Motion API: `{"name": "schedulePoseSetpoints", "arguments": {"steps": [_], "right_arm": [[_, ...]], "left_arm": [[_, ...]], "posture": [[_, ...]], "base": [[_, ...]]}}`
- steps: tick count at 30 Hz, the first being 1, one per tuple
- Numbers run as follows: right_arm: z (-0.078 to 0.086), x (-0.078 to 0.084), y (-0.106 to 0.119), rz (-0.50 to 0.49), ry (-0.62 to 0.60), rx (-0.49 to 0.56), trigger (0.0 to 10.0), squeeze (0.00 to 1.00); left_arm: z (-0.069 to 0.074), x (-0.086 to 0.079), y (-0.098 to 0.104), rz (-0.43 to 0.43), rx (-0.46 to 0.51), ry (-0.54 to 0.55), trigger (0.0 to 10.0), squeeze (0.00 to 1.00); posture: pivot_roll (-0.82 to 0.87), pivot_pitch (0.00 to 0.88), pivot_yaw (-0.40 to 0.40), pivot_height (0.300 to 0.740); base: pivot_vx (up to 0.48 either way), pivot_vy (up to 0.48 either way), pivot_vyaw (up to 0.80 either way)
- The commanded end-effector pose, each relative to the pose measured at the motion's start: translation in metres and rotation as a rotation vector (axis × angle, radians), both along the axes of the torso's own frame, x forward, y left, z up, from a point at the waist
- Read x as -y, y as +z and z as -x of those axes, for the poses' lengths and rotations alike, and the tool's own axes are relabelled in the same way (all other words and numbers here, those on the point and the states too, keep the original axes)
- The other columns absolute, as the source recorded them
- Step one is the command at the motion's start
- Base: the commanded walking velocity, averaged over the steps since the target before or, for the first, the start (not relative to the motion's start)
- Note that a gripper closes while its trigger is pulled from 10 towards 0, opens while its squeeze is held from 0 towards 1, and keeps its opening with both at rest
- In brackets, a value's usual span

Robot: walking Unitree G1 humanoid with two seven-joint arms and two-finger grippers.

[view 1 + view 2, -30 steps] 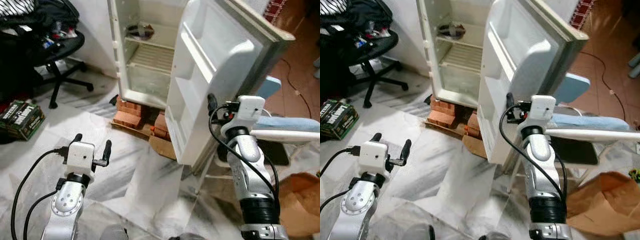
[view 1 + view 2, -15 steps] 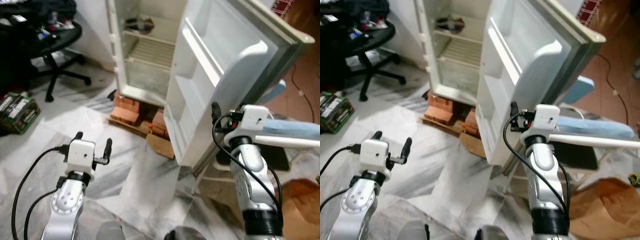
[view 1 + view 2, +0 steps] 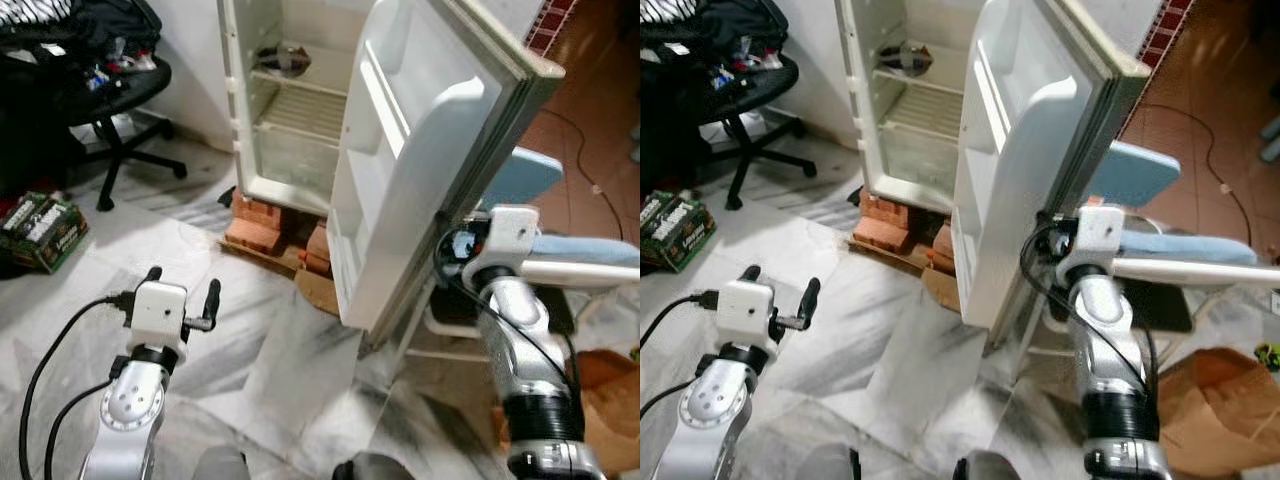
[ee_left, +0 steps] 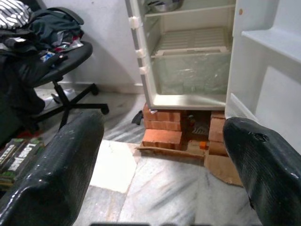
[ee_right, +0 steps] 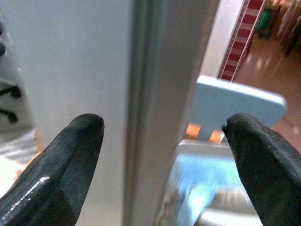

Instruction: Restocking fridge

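The white fridge stands on bricks with its door swung wide open. Its wire shelves are bare except for a dark item on the top shelf. My right gripper is open at the door's free edge, with one finger on either side of the edge. In the eye views its white wrist sits just right of the door. My left gripper is open and holds nothing, low at the left above the marble floor.
A black office chair piled with clothes stands at the left, with a green carton on the floor near it. A light blue seat is behind the door. A brown paper bag lies at the right, and flat cardboard by the bricks.
My right gripper has moved a little lower at the door's free edge. The camera has shifted slightly. The left gripper keeps its pose.
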State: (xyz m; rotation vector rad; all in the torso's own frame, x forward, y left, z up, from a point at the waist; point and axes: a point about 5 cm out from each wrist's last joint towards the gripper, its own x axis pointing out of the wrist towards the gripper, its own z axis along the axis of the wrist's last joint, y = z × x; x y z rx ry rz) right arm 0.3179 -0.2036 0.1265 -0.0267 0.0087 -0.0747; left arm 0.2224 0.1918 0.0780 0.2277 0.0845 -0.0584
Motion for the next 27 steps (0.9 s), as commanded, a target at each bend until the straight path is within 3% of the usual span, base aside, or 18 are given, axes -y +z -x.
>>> {"name": "schedulePoseSetpoints", "arguments": {"steps": [1,6,7,8,9,10,11,14,18,23,27], "right_arm": [[-0.010,0.004,0.006,-0.029,-0.006,0.019,10.0,0.00],[-0.029,-0.012,0.026,-0.098,0.097,0.097,10.0,0.00],[-0.033,-0.028,0.036,-0.201,0.223,0.131,10.0,0.00],[-0.034,-0.034,0.039,-0.241,0.275,0.143,10.0,0.00],[-0.033,-0.042,0.043,-0.273,0.349,0.157,10.0,0.00],[-0.024,-0.059,0.048,-0.362,0.536,0.152,10.0,0.00],[-0.019,-0.064,0.049,-0.382,0.614,0.152,10.0,0.00],[-0.009,-0.066,0.047,-0.404,0.709,0.138,10.0,0.00],[-0.006,-0.055,0.033,-0.373,0.665,0.101,10.0,0.00],[0.002,-0.029,0.008,-0.270,0.446,0.041,10.0,0.00],[0.012,-0.020,-0.004,-0.184,0.321,0.029,10.0,0.00]], "left_arm": [[0.004,-0.005,0.002,-0.019,-0.002,0.016,10.0,0.00],[0.005,-0.006,0.002,-0.022,-0.006,0.021,10.0,0.00],[0.005,-0.006,0.002,-0.025,-0.005,0.019,10.0,0.00],[0.005,-0.005,0.002,-0.027,-0.005,0.018,10.0,0.00],[0.005,-0.005,0.002,-0.028,-0.004,0.017,10.0,0.00],[0.004,-0.006,0.002,-0.029,-0.004,0.019,10.0,0.00],[0.005,-0.006,0.002,-0.029,-0.005,0.020,10.0,0.00],[0.005,-0.007,0.002,-0.029,-0.009,0.022,10.0,0.00],[0.001,-0.006,0.000,-0.027,-0.012,0.017,10.0,0.00],[-0.012,-0.004,0.007,-0.057,0.019,0.002,10.0,0.00],[-0.025,-0.005,0.019,-0.076,0.059,0.011,10.0,0.00]], "posture": [[0.09,0.121,-0.077,0.740],[0.10,0.120,-0.076,0.740],[0.10,0.119,-0.077,0.740],[0.10,0.119,-0.077,0.740],[0.11,0.117,-0.078,0.740],[0.11,0.114,-0.078,0.740],[0.11,0.113,-0.078,0.740],[0.11,0.111,-0.080,0.740],[0.10,0.106,-0.077,0.740],[0.09,0.096,-0.065,0.740],[0.09,0.094,-0.057,0.740]], "base": [[0.000,0.000,0.00],[0.000,0.000,0.00],[0.000,0.000,0.00],[0.000,0.000,0.00],[0.000,0.000,0.00],[0.000,0.000,0.00],[0.000,0.000,0.00],[0.000,0.000,0.00],[0.000,0.000,0.00],[0.000,0.000,0.00],[0.000,0.000,0.00]]}}
